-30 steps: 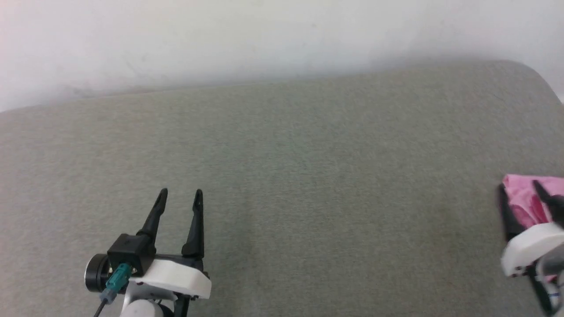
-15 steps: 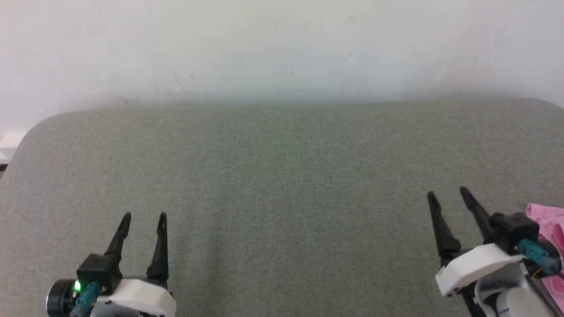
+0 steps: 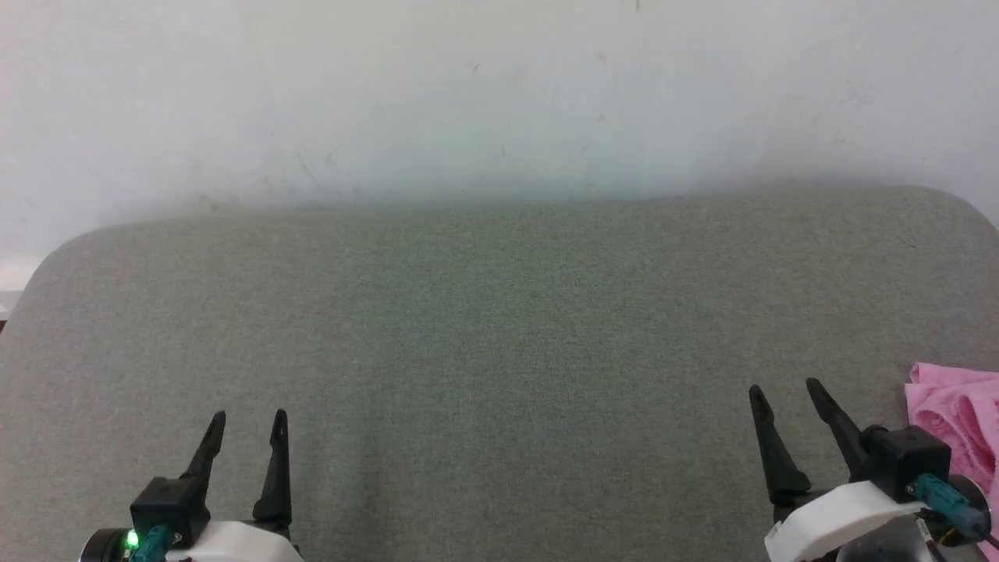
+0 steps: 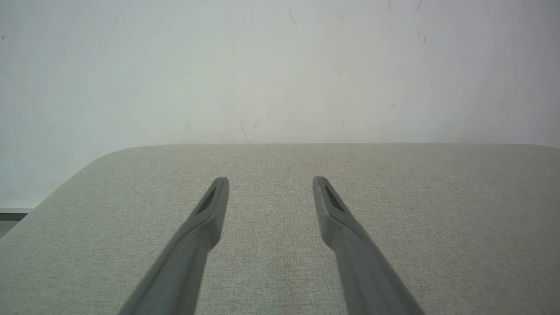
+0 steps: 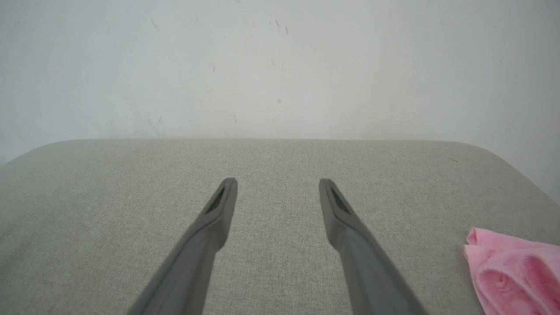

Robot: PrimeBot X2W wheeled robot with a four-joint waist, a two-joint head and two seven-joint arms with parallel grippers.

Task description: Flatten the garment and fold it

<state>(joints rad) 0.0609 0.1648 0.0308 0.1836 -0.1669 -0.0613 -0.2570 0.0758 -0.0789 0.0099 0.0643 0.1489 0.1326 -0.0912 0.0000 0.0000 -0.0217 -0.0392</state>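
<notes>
A pale wall [image 3: 499, 94] with some small marks stands behind everything. In front of it is the counter [image 3: 499, 328], covered with grey-green woven cloth, and its two far corners are rounded. Most of its top is bare.

The garment [image 3: 956, 414] is a soft pink cloth and it lies crumpled in a heap at the right edge of the counter, toward the near side. Part of it goes out of the head view on the right, so I cannot tell its whole shape. In the right wrist view its folds are rolled and loose.

The right hand [image 3: 783, 385] is over the near right part of the counter, just to the left of the garment, and its fingers do not touch the cloth. The two dark fingers are spread apart, with nothing between them, and they point to the far edge. The left hand [image 3: 249, 414] is over the near left part of the counter, well apart from the garment. Its fingers are also spread and hold nothing.
</notes>
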